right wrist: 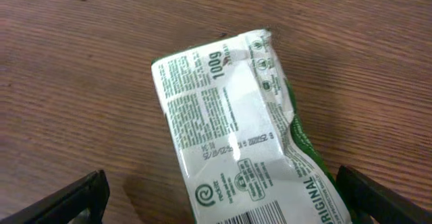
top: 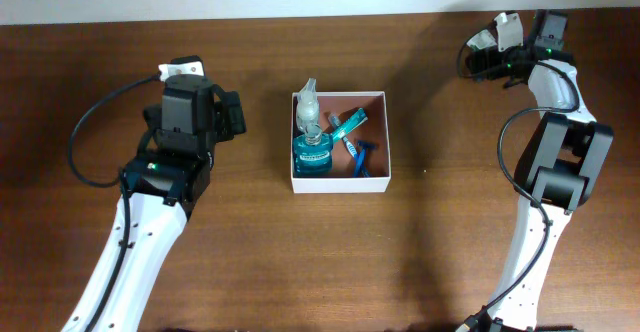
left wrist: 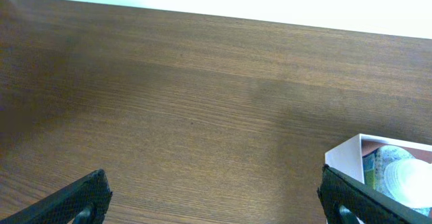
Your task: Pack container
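From overhead, the container [top: 340,179] sits open-topped at the middle of the brown wooden surface [top: 430,252], with white walls and a reddish-brown inside. Along its left side lies a blue bottle [top: 312,155] with a pale translucent piece [top: 308,104] at its far end. To the right of these are a teal item [top: 349,122], too small to identify, and a blue razor [top: 358,156]. The left arm [top: 150,197] reaches up from the near left and ends beside the container without touching it. The right arm [top: 555,162] stretches to the far right corner, well apart from the container. In the left wrist view, the left pincer [left wrist: 216,204] is released, its two dark fingers spread to the lower corners with only bare wood between them. A white corner of the container shows at the right edge, with something pale and rounded inside. In the right wrist view, the right pincer [right wrist: 226,200] is also released, fingers wide apart. Between and beyond them a crumpled green-and-white packet [right wrist: 229,129], printed "100g" and "ORIGINAL", lies tilted on the wood, ungrasped.
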Controlling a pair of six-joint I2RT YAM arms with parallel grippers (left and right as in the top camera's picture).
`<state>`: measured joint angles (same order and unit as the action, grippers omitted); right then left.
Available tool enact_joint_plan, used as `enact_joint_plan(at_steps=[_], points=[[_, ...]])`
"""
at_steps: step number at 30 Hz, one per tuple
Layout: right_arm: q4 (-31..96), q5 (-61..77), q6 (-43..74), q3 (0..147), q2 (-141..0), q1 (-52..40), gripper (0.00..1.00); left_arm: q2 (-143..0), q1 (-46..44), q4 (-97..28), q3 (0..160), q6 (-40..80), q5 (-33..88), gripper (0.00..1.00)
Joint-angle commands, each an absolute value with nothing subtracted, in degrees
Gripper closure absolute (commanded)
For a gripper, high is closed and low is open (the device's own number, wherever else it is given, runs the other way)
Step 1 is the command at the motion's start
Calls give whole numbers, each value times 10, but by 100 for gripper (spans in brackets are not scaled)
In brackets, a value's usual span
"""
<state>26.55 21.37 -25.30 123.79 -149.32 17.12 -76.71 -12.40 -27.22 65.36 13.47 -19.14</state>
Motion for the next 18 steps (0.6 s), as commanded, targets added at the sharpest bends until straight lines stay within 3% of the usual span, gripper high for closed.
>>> enact_joint_plan(at_steps=[1, 4, 10, 14, 18], points=[[277, 238, -250, 1248, -1504, 168, 10, -763, -122, -271, 659, 132, -197, 1], [274, 235, -243, 1248, -1500, 165, 23, -763, -122, -271, 659, 132, -197, 1], [270, 209, -230, 1248, -1498, 165, 32, -763, -122, -271, 659, 132, -197, 1], [270, 200, -230, 1248, -1498, 165, 46, -763, -122, -271, 659, 132, -197, 1], [266, 174, -206, 1248, -1498, 165, 53, -763, -122, -271, 659, 132, -197, 1]])
